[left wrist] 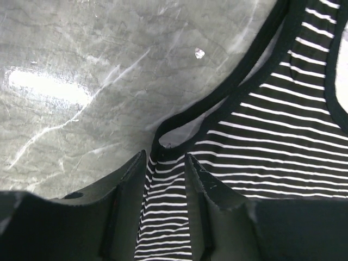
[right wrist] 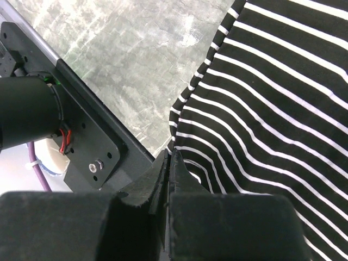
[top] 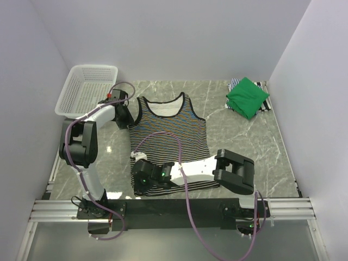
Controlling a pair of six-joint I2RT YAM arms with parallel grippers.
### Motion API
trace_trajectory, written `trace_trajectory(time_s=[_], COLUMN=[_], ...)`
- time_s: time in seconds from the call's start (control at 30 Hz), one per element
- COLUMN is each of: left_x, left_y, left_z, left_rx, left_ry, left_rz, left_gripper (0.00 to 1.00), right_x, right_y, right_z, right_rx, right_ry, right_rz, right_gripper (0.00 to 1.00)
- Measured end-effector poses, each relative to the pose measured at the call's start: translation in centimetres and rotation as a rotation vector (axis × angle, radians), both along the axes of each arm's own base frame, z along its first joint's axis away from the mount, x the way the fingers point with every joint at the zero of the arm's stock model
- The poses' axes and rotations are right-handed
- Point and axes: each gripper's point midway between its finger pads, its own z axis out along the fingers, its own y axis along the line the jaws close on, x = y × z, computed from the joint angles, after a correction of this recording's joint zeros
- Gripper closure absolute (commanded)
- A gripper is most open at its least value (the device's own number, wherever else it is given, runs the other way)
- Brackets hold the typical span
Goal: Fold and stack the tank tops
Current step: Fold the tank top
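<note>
A black-and-white striped tank top (top: 171, 128) lies flat on the marble table, neck toward the back. My left gripper (top: 129, 120) is at the bottom of its left armhole; the jaws stand open on either side of the side edge, left gripper (left wrist: 166, 157). My right gripper (top: 137, 185) is at the near left hem corner, shut on the cloth, whose stripes (right wrist: 272, 98) bend toward the closed tips of the right gripper (right wrist: 169, 155). A folded green tank top (top: 247, 97) sits at the back right on a finely striped one (top: 234, 84).
A white mesh basket (top: 89, 87) stands at the back left, just behind the left arm. The black mounting rail (right wrist: 81, 141) at the table's near edge runs close beside the right gripper. White walls close the table in on three sides.
</note>
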Motion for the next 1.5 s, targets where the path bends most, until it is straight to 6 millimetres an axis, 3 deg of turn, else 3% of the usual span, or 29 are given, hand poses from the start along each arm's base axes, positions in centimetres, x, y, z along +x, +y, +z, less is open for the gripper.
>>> trace_trajectory(time_s=[0.2,0.43,0.63,0.83,0.97,1.17,1.33,1.5], left_x=[-0.2,-0.2,0.0,1.7,3.0,4.4,4.5,4.5], left_y=[0.4,0.9,1.4,0.9,-1.5,-8.3,-12.6,-15.0], left_z=[-1.1,-1.7,-0.9,2.7,5.3,8.3,7.0,4.4], left_rx=[0.022,0.043,0.072,0.058,0.043,0.008,-0.002,0.005], left_ry=[0.018,0.025,0.019,-0.057,-0.111,-0.181,-0.159,-0.110], left_rz=[0.011,0.026,0.038,0.039,0.010,-0.089,-0.150,-0.177], left_gripper=[0.71,0.99,0.99,0.99,0.99,0.99,0.99,0.99], right_x=[0.0,0.2,0.4,0.8,1.6,1.9,2.0,2.1], right_y=[0.1,0.3,0.3,-0.9,-3.1,-6.9,-9.7,-11.9], right_z=[0.8,2.4,4.9,8.1,8.7,7.5,6.3,5.2], right_rx=[0.016,0.050,0.095,0.155,0.160,0.133,0.105,0.085], right_ry=[-0.005,-0.016,-0.031,-0.069,-0.093,-0.104,-0.107,-0.104], right_rz=[0.000,-0.005,-0.010,-0.043,-0.098,-0.175,-0.234,-0.289], right_gripper=[1.00,1.00,1.00,1.00,1.00,1.00,1.00,1.00])
